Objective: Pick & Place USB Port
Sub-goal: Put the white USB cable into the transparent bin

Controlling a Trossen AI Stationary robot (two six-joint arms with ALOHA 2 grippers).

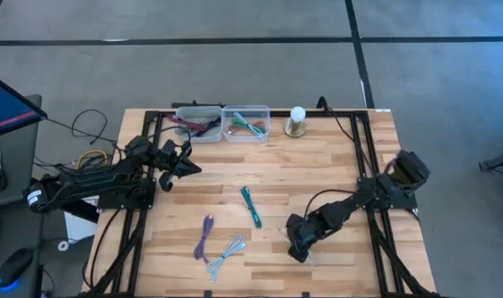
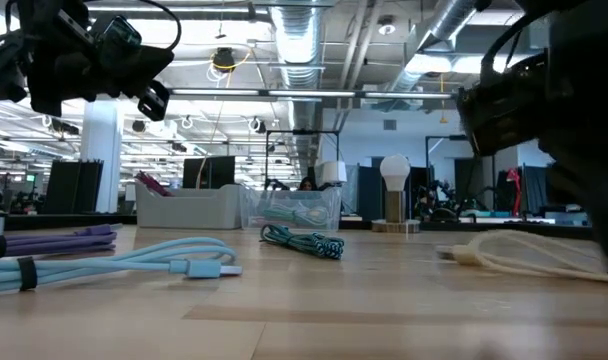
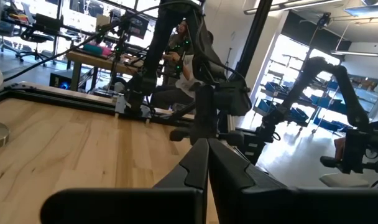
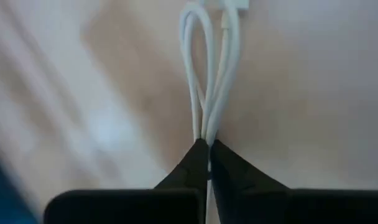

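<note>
A white USB cable (image 4: 207, 68), bundled in loops, lies on the wooden table at the near right; the low view shows it flat on the wood (image 2: 524, 255). My right gripper (image 1: 299, 250) points steeply down over it and is shut on its strands (image 4: 207, 147). My left gripper (image 1: 185, 165) hangs shut above the table's left side with nothing in it (image 3: 207, 146). A teal cable (image 1: 251, 205), a purple cable (image 1: 205, 237) and a light blue cable (image 1: 227, 255) lie loose on the table's near middle. My right gripper pinches the white cable's looped strands (image 4: 205, 127), two or more together, between its two fingertips. The fingers come from above, slanting down, and close across the loops. The rest of the bundle stretches away from the fingertips and lies on the table.
Two open bins (image 1: 198, 122) (image 1: 246, 122) with cables in them stand at the table's far edge, with a small white-topped lamp (image 1: 297, 122) to their right. Bare wood lies between the loose cables and the bins. A black frame (image 1: 363, 157) runs along the table's sides.
</note>
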